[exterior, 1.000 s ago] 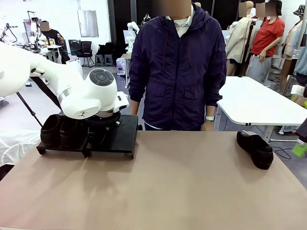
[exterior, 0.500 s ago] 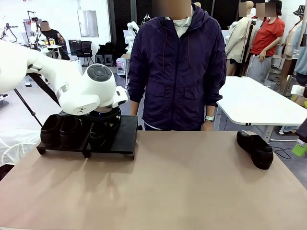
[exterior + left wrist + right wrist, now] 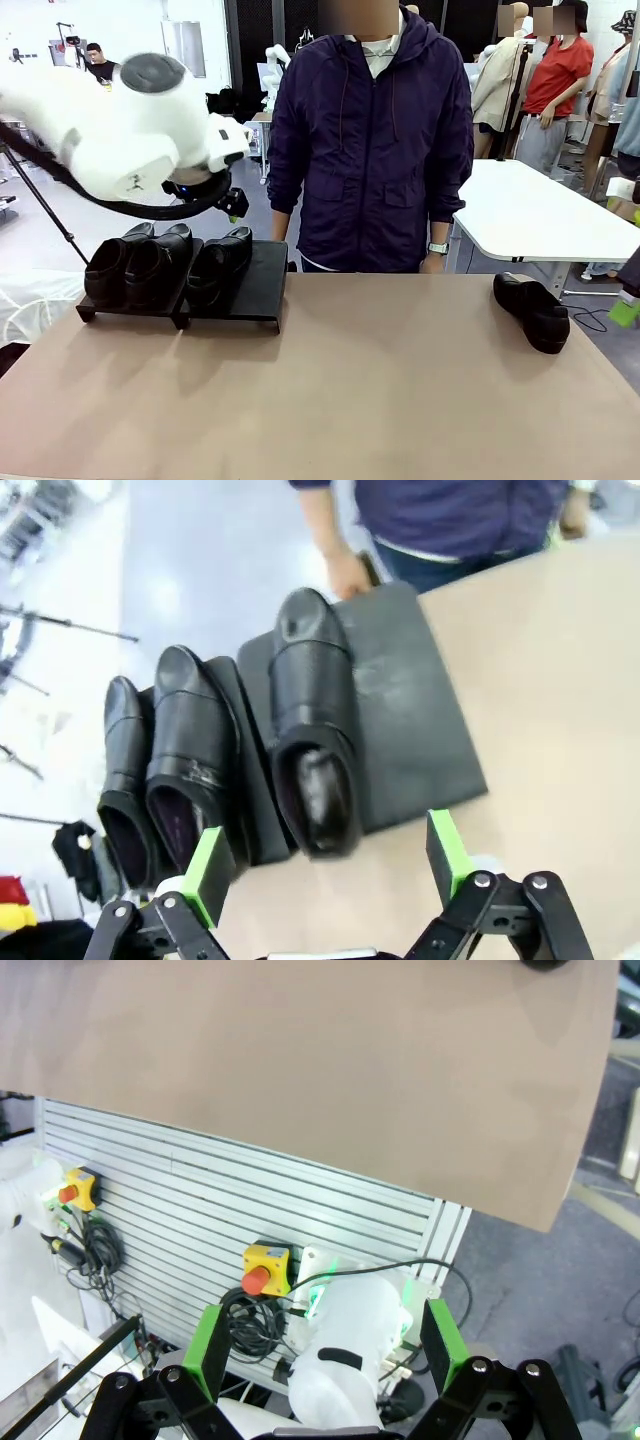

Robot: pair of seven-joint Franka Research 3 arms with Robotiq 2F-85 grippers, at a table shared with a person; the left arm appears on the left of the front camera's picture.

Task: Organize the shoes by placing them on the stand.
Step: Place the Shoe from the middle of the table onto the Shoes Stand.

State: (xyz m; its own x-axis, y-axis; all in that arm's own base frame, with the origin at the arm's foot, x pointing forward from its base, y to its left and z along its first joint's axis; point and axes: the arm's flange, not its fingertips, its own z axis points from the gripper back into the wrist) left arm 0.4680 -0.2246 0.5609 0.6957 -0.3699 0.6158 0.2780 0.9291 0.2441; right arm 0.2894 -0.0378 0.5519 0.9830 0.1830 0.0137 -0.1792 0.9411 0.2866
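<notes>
Black shoes fill three places on the stand (image 3: pixel 255 290); my left gripper (image 3: pixel 330 855) hangs released above it, my right gripper (image 3: pixel 322 1345) released too, so next I fetch the last shoe (image 3: pixel 532 310) far right of the stand.

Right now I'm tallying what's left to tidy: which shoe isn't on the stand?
The shoe lying alone on the table's right side. The other three sit side by side on the stand at the left.

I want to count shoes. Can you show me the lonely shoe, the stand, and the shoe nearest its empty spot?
lonely shoe (image 3: pixel 533 311), front view, its upper.
stand (image 3: pixel 262 285), front view, bare right platform.
nearest shoe (image 3: pixel 314 715), left wrist view, its vamp.
</notes>
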